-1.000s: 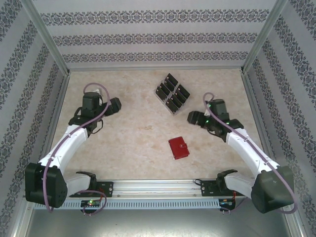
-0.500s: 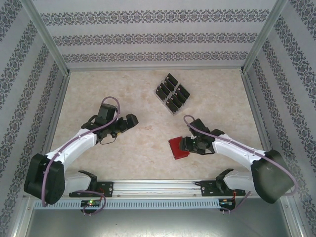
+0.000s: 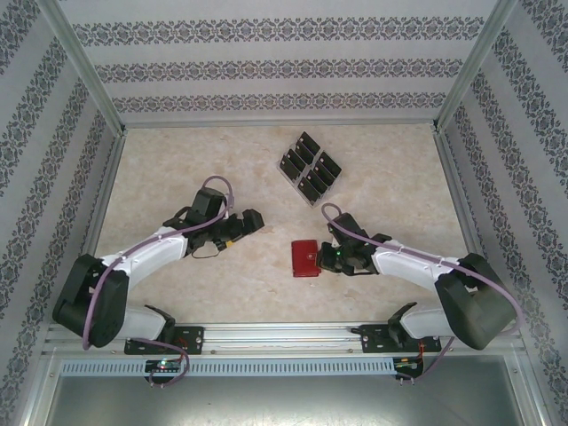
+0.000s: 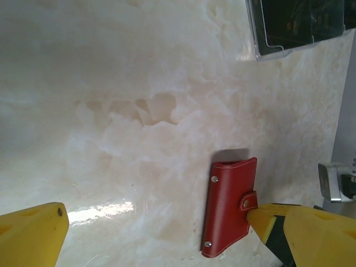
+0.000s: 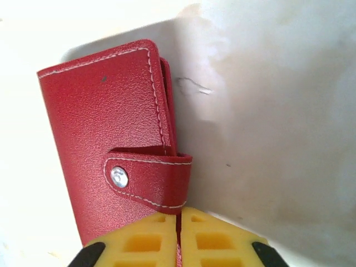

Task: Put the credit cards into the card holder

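1. Both arms bent low, reaching inward over table [image 3: 160,169].
2. Right gripper [image 3: 325,259] pinched shut on card holder [image 3: 304,259] at snap-tab edge, toward near edge, middle.
3. Left gripper [image 3: 257,220] spread wide, near holder, not touching.
4. Credit cards [image 3: 309,167] well apart, toward far edge.

A robot lab's test booth. Closed in at nine, twelve and three o'clock by walls [image 3: 266,75] papered in grey patterned stripes, with bare metal posts [image 3: 80,64] at the corners. Floored with a pale marble-look tabletop [image 3: 177,160]. Fitted at six o'clock with a metal rail [image 3: 284,334] carrying a left arm [image 3: 146,251] and a right arm [image 3: 413,260], purple cables [image 3: 216,180] looped over both.
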